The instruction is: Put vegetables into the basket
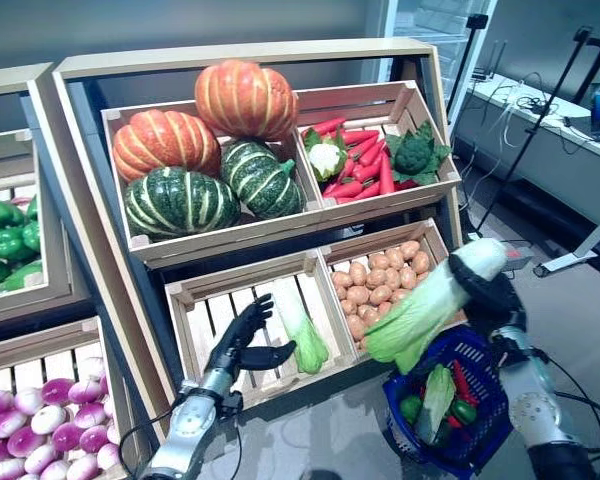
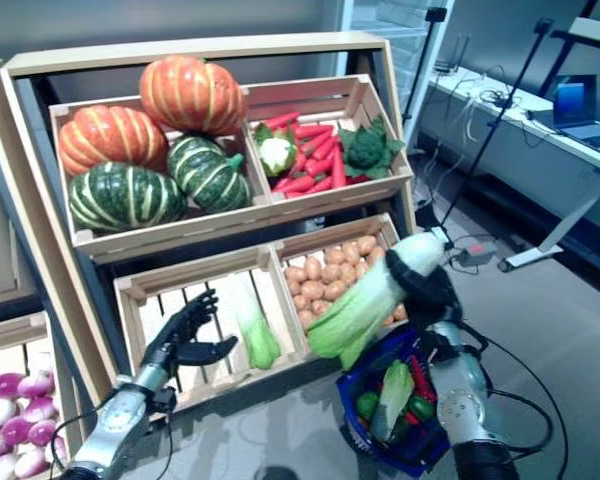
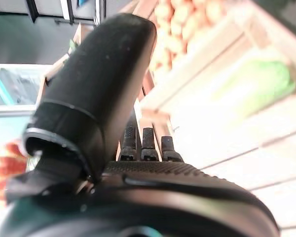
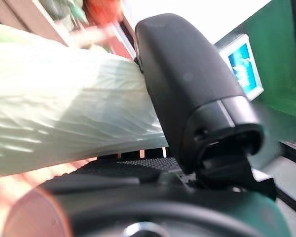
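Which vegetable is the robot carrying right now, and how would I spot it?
Look right of the wooden shelf, just above the blue basket. The right hand grips a napa cabbage, long, pale green with a white base, unlike the smaller one lying in the lower crate.

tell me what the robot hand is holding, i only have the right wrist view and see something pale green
Observer: The right robot hand is curled round a napa cabbage, white end up, leafy end tilted down.
Operator: is it over the basket yet
Observer: Its leafy end hangs just above the blue basket, which already holds some greens and something red.
Operator: any more cabbage left
Observer: One more cabbage lies in the lower slatted crate.
Operator: wheres the other robot hand
Observer: The left robot hand is open in front of that crate, beside the cabbage and not touching it.
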Controlling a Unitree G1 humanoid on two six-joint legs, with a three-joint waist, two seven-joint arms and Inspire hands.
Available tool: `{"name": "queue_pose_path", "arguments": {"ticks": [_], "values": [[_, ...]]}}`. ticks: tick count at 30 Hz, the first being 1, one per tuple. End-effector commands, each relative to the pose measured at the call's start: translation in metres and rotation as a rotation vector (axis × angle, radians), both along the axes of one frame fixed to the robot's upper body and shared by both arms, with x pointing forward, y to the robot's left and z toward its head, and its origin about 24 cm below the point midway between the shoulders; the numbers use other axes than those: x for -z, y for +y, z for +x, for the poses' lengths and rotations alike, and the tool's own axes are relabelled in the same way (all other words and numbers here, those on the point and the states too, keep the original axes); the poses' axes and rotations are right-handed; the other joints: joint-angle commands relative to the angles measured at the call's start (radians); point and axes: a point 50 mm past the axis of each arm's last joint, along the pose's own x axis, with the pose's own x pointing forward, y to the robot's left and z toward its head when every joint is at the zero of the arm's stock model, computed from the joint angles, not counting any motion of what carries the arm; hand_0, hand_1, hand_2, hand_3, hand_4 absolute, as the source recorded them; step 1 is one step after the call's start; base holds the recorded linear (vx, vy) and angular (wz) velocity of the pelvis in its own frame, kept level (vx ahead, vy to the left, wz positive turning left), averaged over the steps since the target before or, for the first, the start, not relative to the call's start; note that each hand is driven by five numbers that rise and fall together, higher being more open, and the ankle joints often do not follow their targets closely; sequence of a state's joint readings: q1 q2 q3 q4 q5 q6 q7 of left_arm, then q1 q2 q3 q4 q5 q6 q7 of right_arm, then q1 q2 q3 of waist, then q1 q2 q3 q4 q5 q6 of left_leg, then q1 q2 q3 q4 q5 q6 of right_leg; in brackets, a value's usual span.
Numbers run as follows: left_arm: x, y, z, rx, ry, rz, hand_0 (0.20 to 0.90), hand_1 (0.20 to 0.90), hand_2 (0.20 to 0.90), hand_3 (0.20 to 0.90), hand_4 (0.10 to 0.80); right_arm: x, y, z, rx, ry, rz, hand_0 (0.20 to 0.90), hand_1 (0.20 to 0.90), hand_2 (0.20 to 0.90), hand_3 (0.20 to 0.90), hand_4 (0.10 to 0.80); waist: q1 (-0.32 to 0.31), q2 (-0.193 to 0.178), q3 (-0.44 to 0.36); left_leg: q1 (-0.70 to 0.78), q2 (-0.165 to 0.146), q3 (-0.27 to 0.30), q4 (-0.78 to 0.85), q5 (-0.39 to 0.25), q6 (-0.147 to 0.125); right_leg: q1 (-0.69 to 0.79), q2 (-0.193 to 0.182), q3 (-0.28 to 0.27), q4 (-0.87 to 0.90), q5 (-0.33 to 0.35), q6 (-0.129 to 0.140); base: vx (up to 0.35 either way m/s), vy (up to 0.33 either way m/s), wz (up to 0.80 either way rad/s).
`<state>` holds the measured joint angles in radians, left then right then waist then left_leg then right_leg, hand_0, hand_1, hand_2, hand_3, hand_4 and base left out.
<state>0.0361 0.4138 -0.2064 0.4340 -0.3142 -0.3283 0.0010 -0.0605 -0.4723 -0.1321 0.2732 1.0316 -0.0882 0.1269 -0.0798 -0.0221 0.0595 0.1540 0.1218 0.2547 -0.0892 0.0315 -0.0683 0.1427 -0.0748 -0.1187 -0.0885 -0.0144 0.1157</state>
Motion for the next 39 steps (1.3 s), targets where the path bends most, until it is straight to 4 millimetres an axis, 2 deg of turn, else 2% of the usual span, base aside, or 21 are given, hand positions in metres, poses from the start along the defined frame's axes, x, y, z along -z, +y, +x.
{"name": "queue_pose_path", "arguments": {"ticks": [1,3,6,12,20,22,24,28,29,30,31,32,34,35,36,37,39], "values": [[-0.041,0.002,0.035,0.013,-0.211,0.055,0.900,0.900,0.900,0.900,0.800,-0.072,-0.038,0.010,0.168,-0.291,-0.179,0.300,0.300,0.300,0.300,0.400,-0.004,-0.014,-0.036,0.000,0.025,-0.018,0.002,-0.044,0.011,-0.013,-0.009,-0.004,0.023,0.019,-0.038,0.044,-0.047,-0.01],[-0.042,0.006,0.038,-0.019,-0.199,0.060,0.900,0.900,0.900,0.900,0.800,-0.072,-0.055,0.006,0.240,-0.254,-0.214,0.300,0.300,0.300,0.300,0.400,-0.005,-0.013,-0.037,0.001,0.026,-0.021,0.002,-0.044,0.008,-0.009,-0.008,-0.006,0.023,0.017,-0.039,0.046,-0.048,0.00],[-0.042,0.009,0.041,-0.037,-0.185,0.047,0.900,0.900,0.900,0.900,0.800,-0.069,-0.066,0.004,0.281,-0.216,-0.230,0.300,0.300,0.300,0.300,0.400,-0.004,-0.013,-0.037,-0.001,0.027,-0.025,0.002,-0.043,0.006,-0.009,-0.006,-0.008,0.024,0.016,-0.041,0.021,-0.026,-0.01],[-0.043,0.001,0.047,-0.011,-0.162,-0.031,0.900,0.900,0.900,0.900,0.800,-0.049,-0.095,-0.003,0.418,0.013,-0.362,0.300,0.300,0.300,0.300,0.400,0.008,-0.014,-0.032,-0.013,0.029,-0.049,0.004,-0.041,0.003,-0.014,-0.005,-0.020,0.035,0.010,-0.046,0.033,-0.054,0.02],[-0.054,-0.009,0.049,0.052,-0.209,-0.062,0.900,0.900,0.900,0.900,0.800,-0.020,-0.127,-0.022,0.584,0.235,-0.328,0.300,0.300,0.300,0.300,0.400,0.031,-0.017,-0.008,-0.035,0.028,-0.065,0.045,-0.052,0.005,-0.016,-0.009,-0.036,0.063,-0.003,-0.052,0.043,-0.071,0.03],[-0.057,-0.011,0.051,0.058,-0.218,-0.067,0.900,0.900,0.900,0.900,0.800,-0.017,-0.128,-0.023,0.600,0.254,-0.328,0.300,0.300,0.300,0.300,0.400,0.034,-0.017,0.000,-0.050,0.028,-0.068,0.072,-0.060,0.004,-0.022,-0.012,-0.037,0.077,-0.010,-0.054,-0.011,-0.077,0.06],[-0.066,-0.014,0.057,0.064,-0.255,-0.086,0.900,0.900,0.900,0.900,0.800,-0.015,-0.128,-0.020,0.627,0.276,-0.326,0.300,0.300,0.300,0.300,0.400,0.041,-0.017,0.037,-0.116,0.031,-0.079,0.176,-0.086,0.000,-0.060,-0.019,-0.038,0.135,-0.030,-0.064,-0.079,-0.113,0.11],[-0.081,-0.017,0.067,0.049,-0.302,-0.108,0.900,0.900,0.900,0.900,0.800,-0.017,-0.122,-0.011,0.656,0.258,-0.300,0.300,0.300,0.300,0.300,0.400,0.043,-0.012,0.102,-0.215,0.054,-0.082,0.325,-0.125,-0.012,-0.125,-0.020,-0.054,0.210,-0.052,-0.086,-0.148,-0.125,0.11],[-0.082,-0.015,0.068,0.029,-0.297,-0.121,0.900,0.900,0.900,0.900,0.800,-0.018,-0.118,-0.006,0.654,0.245,-0.285,0.300,0.300,0.300,0.300,0.400,0.051,-0.009,0.122,-0.231,0.060,-0.073,0.344,-0.126,-0.016,-0.135,-0.023,-0.083,0.221,-0.054,-0.091,-0.191,-0.143,0.01],[-0.082,-0.013,0.067,-0.009,-0.302,-0.132,0.900,0.900,0.900,0.900,0.800,-0.024,-0.108,0.009,0.628,0.216,-0.272,0.300,0.300,0.300,0.300,0.400,0.067,-0.001,0.144,-0.236,0.075,-0.047,0.344,-0.114,-0.025,-0.140,-0.040,-0.143,0.221,-0.047,-0.087,-0.189,-0.140,-0.07],[-0.082,-0.012,0.067,-0.018,-0.303,-0.129,0.900,0.900,0.900,0.900,0.800,-0.025,-0.105,0.013,0.620,0.209,-0.269,0.300,0.300,0.300,0.300,0.400,0.070,0.000,0.149,-0.235,0.078,-0.042,0.343,-0.111,-0.027,-0.140,-0.043,-0.152,0.223,-0.046,-0.086,-0.150,-0.111,-0.35],[-0.080,-0.009,0.065,-0.047,-0.299,-0.127,0.900,0.900,0.900,0.900,0.800,-0.029,-0.098,0.023,0.590,0.194,-0.267,0.300,0.300,0.300,0.300,0.400,0.075,0.007,0.158,-0.222,0.095,-0.022,0.335,-0.105,-0.031,-0.138,-0.041,-0.161,0.224,-0.047,-0.087,-0.019,-0.092,-0.61],[-0.071,-0.003,0.057,-0.088,-0.265,-0.145,0.900,0.900,0.900,0.900,0.800,-0.031,-0.091,0.029,0.559,0.185,-0.254,0.300,0.300,0.300,0.300,0.400,0.076,0.012,0.149,-0.208,0.114,-0.015,0.353,-0.097,-0.040,-0.127,-0.028,-0.131,0.201,-0.041,-0.100,0.071,-0.115,-0.77],[-0.067,-0.001,0.052,-0.101,-0.249,-0.168,0.900,0.900,0.900,0.900,0.800,-0.030,-0.091,0.029,0.552,0.182,-0.246,0.300,0.300,0.300,0.300,0.400,0.079,0.015,0.147,-0.231,0.133,-0.033,0.421,-0.057,-0.060,-0.116,-0.015,-0.116,0.187,-0.039,-0.115,0.095,-0.126,-0.48],[-0.064,0.000,0.048,-0.109,-0.245,-0.188,0.900,0.900,0.900,0.900,0.800,-0.030,-0.091,0.029,0.546,0.177,-0.250,0.300,0.300,0.300,0.300,0.400,0.089,0.021,0.155,-0.283,0.146,-0.082,0.520,0.014,-0.086,-0.099,0.002,-0.104,0.174,-0.035,-0.132,0.064,-0.099,-0.33],[-0.063,0.000,0.046,-0.107,-0.250,-0.197,0.900,0.900,0.900,0.900,0.800,-0.030,-0.090,0.028,0.543,0.174,-0.259,0.300,0.300,0.300,0.300,0.400,0.091,0.024,0.157,-0.314,0.145,-0.109,0.556,0.046,-0.093,-0.096,0.008,-0.102,0.169,-0.032,-0.139,0.081,-0.048,-0.43],[-0.062,0.000,0.040,-0.117,-0.265,-0.218,0.900,0.900,0.900,0.900,0.800,-0.027,-0.087,0.028,0.526,0.170,-0.292,0.300,0.300,0.300,0.300,0.400,0.101,0.029,0.170,-0.339,0.111,-0.144,0.589,0.028,-0.078,-0.080,0.012,-0.091,0.172,-0.037,-0.140,0.096,0.041,-0.44]]}}
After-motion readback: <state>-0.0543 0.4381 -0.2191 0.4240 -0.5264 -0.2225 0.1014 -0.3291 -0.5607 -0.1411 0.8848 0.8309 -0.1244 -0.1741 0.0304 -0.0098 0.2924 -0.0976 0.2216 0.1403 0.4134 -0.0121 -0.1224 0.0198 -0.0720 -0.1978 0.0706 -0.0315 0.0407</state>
